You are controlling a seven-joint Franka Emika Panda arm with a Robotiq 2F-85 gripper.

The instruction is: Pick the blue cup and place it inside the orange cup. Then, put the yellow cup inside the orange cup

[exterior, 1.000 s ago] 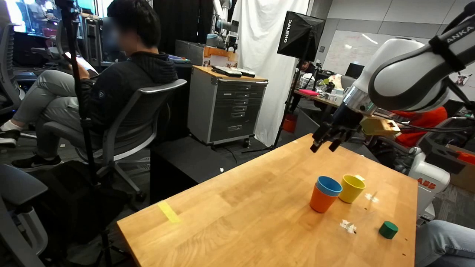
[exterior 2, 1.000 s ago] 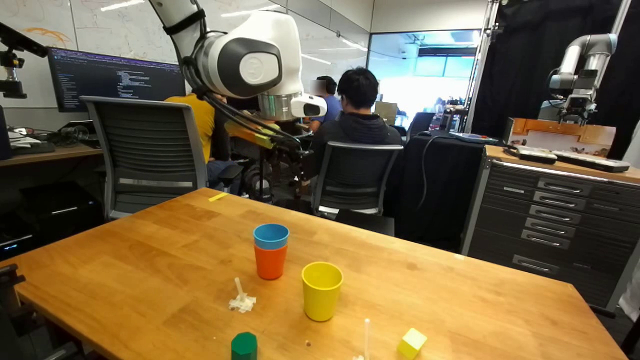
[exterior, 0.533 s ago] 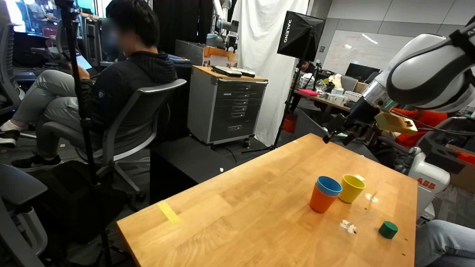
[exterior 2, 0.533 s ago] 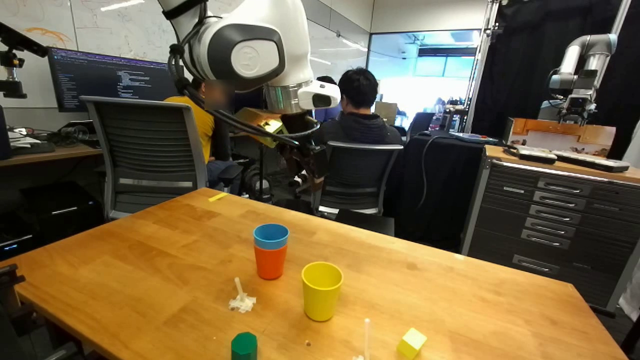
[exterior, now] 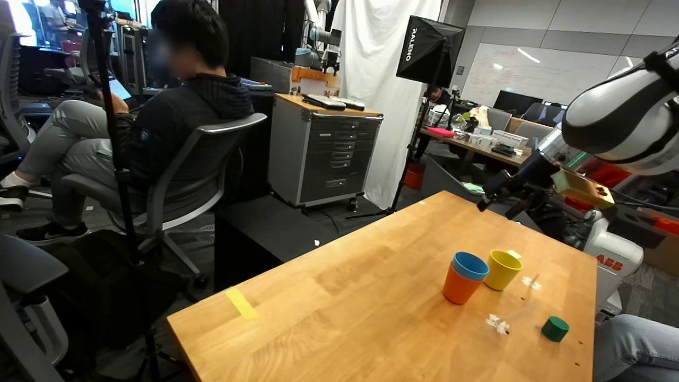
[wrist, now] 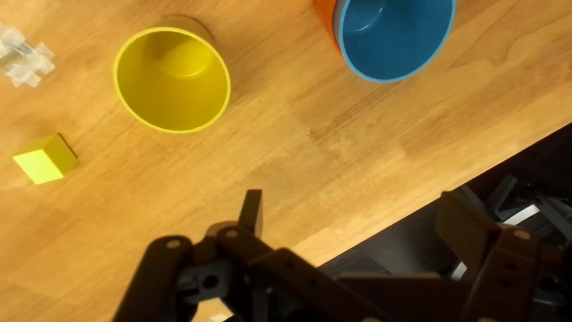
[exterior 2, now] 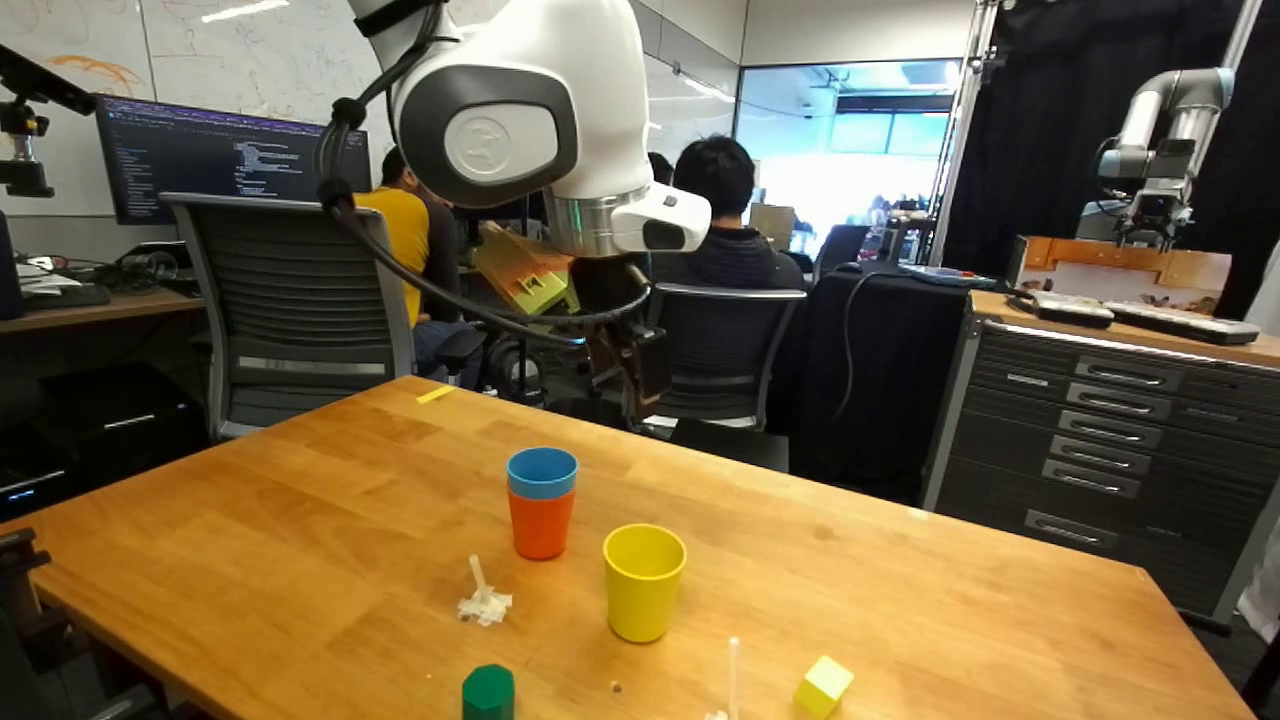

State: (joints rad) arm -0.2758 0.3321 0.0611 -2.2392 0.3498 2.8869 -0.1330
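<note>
Your arm (exterior 2: pixel 600 100) is big and white, and in an exterior view it bends down from the top edge. Its round joint (exterior 2: pixel 500 140) is dark around a white middle. The wrist (exterior 2: pixel 588 228) below is shiny silver, and a black cable (exterior 2: pixel 335 195) hangs in a loop beside it. In an exterior view your arm is at the right edge, and the gripper (exterior: pixel 497 210) hangs in the air, leaning down and to the left. In the wrist view its two dark fingers (wrist: pixel 252 212) stand far apart, with a wide gap between them.
</note>
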